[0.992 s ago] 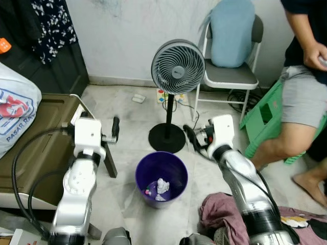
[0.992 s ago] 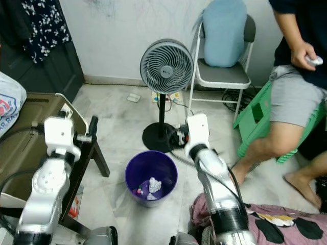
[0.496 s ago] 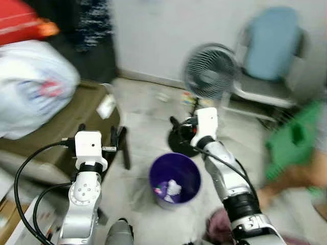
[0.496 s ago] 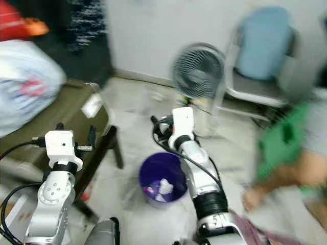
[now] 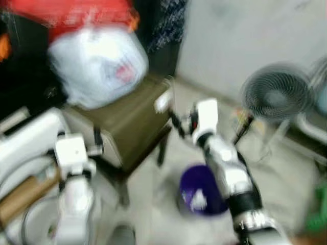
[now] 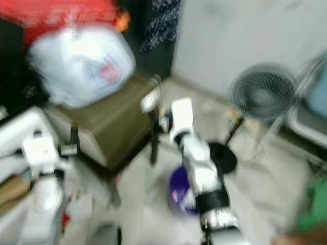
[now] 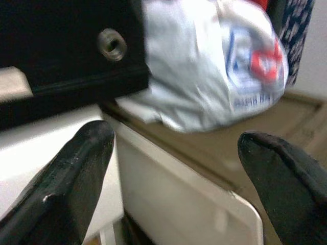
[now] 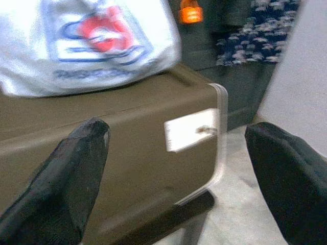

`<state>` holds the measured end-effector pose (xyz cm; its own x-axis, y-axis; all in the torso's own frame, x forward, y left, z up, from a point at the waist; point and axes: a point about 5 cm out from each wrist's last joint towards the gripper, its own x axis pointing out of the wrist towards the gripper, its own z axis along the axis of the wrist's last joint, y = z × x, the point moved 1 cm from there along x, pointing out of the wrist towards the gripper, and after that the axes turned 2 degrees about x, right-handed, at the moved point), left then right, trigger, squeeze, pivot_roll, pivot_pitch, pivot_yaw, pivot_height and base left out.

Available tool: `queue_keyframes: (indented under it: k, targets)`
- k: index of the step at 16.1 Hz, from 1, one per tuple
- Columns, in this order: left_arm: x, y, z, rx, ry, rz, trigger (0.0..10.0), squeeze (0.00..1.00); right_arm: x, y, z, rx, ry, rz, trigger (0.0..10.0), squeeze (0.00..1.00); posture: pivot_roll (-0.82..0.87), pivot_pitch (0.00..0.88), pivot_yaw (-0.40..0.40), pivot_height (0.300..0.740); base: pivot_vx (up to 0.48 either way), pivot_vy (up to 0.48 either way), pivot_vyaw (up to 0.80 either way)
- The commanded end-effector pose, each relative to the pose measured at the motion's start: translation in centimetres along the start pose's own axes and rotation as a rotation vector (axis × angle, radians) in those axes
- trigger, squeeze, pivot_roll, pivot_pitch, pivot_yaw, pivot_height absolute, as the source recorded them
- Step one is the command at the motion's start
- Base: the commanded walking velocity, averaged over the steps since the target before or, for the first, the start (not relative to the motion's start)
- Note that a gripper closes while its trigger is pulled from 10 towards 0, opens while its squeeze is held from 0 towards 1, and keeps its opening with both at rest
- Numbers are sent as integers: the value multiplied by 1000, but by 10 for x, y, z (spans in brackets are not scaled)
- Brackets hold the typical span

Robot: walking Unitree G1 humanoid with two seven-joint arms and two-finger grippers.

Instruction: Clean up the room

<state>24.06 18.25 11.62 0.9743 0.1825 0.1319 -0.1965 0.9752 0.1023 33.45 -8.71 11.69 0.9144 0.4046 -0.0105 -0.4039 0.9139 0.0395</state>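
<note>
The eye views are blurred. A purple bin (image 5: 202, 194) stands on the pale floor with white scraps inside. My right gripper (image 5: 176, 122) is raised above and to the left of the bin, open and holding nothing, near the corner of an olive-brown table (image 5: 122, 127). In the right wrist view its fingers (image 8: 56, 189) are spread wide in front of that table (image 8: 112, 153). My left gripper (image 5: 97, 140) is up at the left, open and holding nothing. Its fingers (image 7: 71, 178) frame a white plastic bag (image 7: 214, 71).
A white plastic bag with a red and blue print (image 5: 97, 64) lies on the table, with something red (image 5: 76, 13) above it. A pedestal fan (image 5: 276, 94) stands at the right. White and dark objects (image 5: 25, 132) crowd the left side. A patterned cloth (image 8: 255, 35) hangs behind.
The whole picture has swung, so the camera has turned left: bag and table now sit in the middle, and fan and bin have slid right. Both grippers stay raised and open.
</note>
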Motion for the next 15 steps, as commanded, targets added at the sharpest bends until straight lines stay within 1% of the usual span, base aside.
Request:
queue_keyframes:
  k: [1, 2, 3, 5, 6, 8, 9, 11, 12, 14, 15]
  targets:
    - [-1, -12, 15, -37, -75, -92, 10000, 0, -4, -7, 13, -52, -63, -13, 10000, 0, 26, 0, -78, 740, 0, 0, 800]
    - [-6, -8, 13, -47, -59, -88, 10000, 0, -14, -10, 10, -63, -65, -24, 10000, 0, 17, 0, -75, 740, 0, 0, 513]
    - [-12, -4, 10, -35, -41, -82, 10000, 0, -24, -14, 5, -80, -50, -32, 10000, 0, 11, 0, -72, 740, 0, 0, 0]
    - [-23, -4, 3, -27, -7, -99, 10000, 0, -40, -22, -6, -104, -8, -51, 10000, 0, 1, 0, -63, 740, 0, 0, 0]
    - [-26, -6, 3, -28, 0, -113, 10000, 0, -44, -25, -8, -106, 0, -66, 10000, 0, -8, 0, -56, 740, 0, 0, 0]
    - [-29, -12, 5, -23, 0, -136, 10000, 0, -43, -24, -5, -112, -10, -73, 10000, 0, -16, 0, -46, 740, 0, 0, 800]
    - [-31, -14, 6, -39, -3, -151, 10000, 0, -42, -21, -3, -109, -23, -67, 10000, 0, -27, 0, -29, 740, 0, 0, 800]
    - [-32, -14, 7, -40, -5, -156, 10000, 0, -42, -21, -3, -106, -25, -75, 10000, 0, -28, 0, -24, 740, 0, 0, 800]
    - [-33, -11, 6, -10, 1, -141, 10000, 0, -47, -24, -6, -95, -16, -100, 10000, 0, -30, 0, -20, 740, 0, 0, 800]
    - [-36, -2, 2, 48, 29, -92, 10000, 0, -59, -32, -12, -74, 8, -139, 10000, 0, -36, 0, -18, 740, 0, 0, 0]
    - [-36, -1, 0, 66, 42, -75, 10000, 0, -62, -35, -13, -60, 18, -150, 10000, 0, -37, 0, -18, 740, 0, 0, 0]
